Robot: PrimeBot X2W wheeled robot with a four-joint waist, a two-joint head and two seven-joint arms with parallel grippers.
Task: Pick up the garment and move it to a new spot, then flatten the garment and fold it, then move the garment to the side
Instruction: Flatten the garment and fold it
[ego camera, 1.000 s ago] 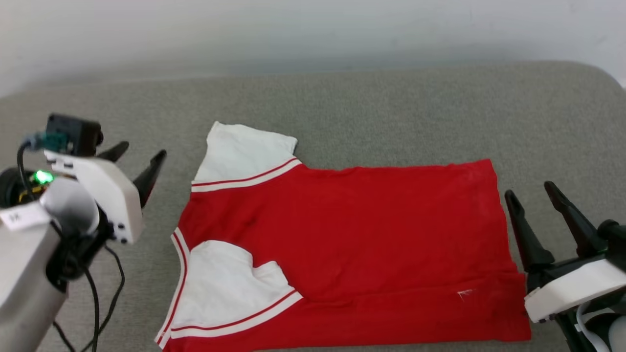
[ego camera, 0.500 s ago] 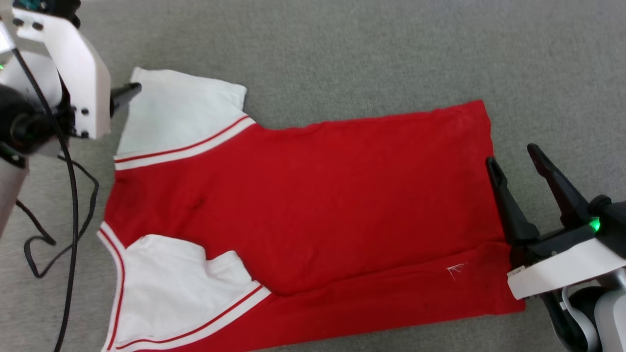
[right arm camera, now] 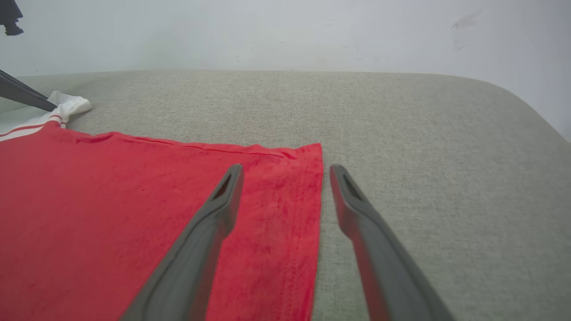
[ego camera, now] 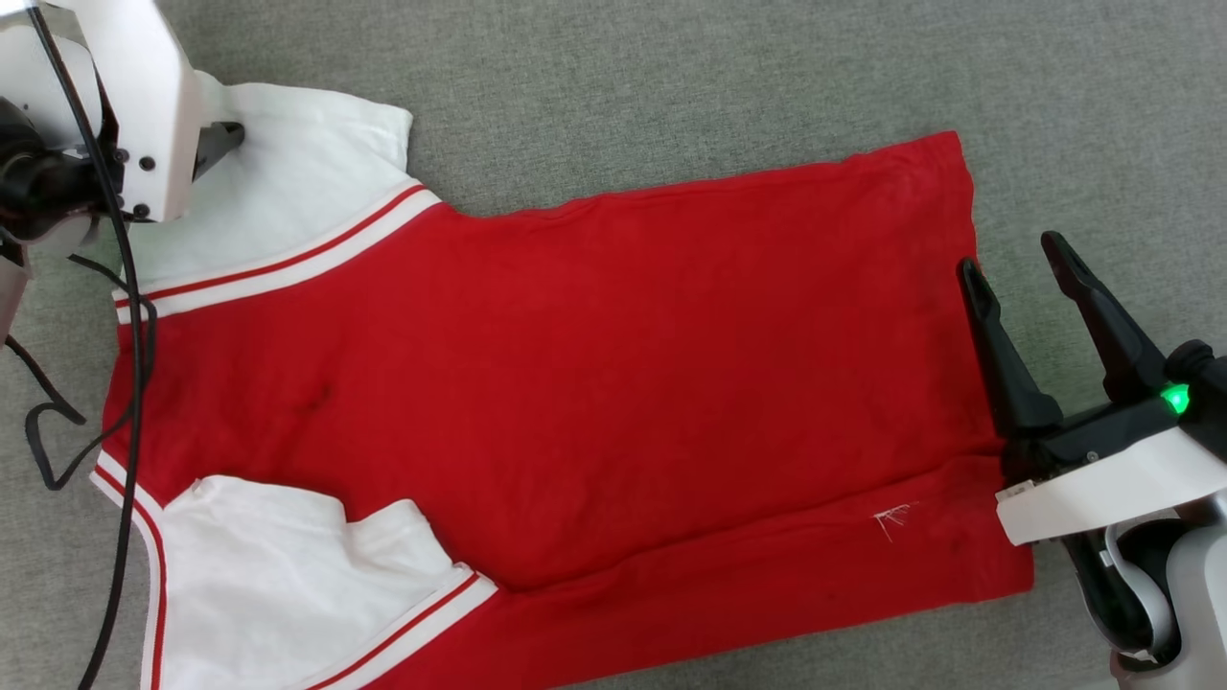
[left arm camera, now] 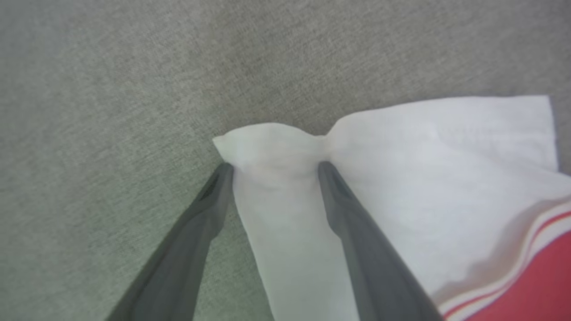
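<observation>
Looking at the garment [ego camera: 575, 364] lying spread over the grey upholstered surface [ego camera: 671, 77], with its long axis running side to side across the head view, shoulders and sleeves toward the robot's left and hem [ego camera: 961, 211] toward its right. Noting the near sleeve [ego camera: 288, 575] lying doubled in over the red body, and a long crease trailing along the near side toward the hem.

Straddling the outer corner of the far sleeve [ego camera: 297, 172] with the left hand [left arm camera: 274, 166], fingers spread wide. Resting one tip on the bare surface just beside the cloth and the other on the white fabric, with a small pucker bunching up between them. Gripping nothing yet, judging by that gap.

Straddling the hem with the right hand [ego camera: 1008, 257] as well, again spread wide, with the inner finger over red cloth, the outer over bare surface and the hem edge between. Keeping those tips hovering well above, not touching down.

Angling the right arm low and nearly flat from the near right corner, and tilting the left more steeply over the far left corner.

Judging each hand to be sitting nearest its own end of the garment, and so probably preparing to pinch sleeve corner and hem and draw them apart along the long axis. Needing both pinches secure first, or risking dragging the whole cloth toward one side.
</observation>
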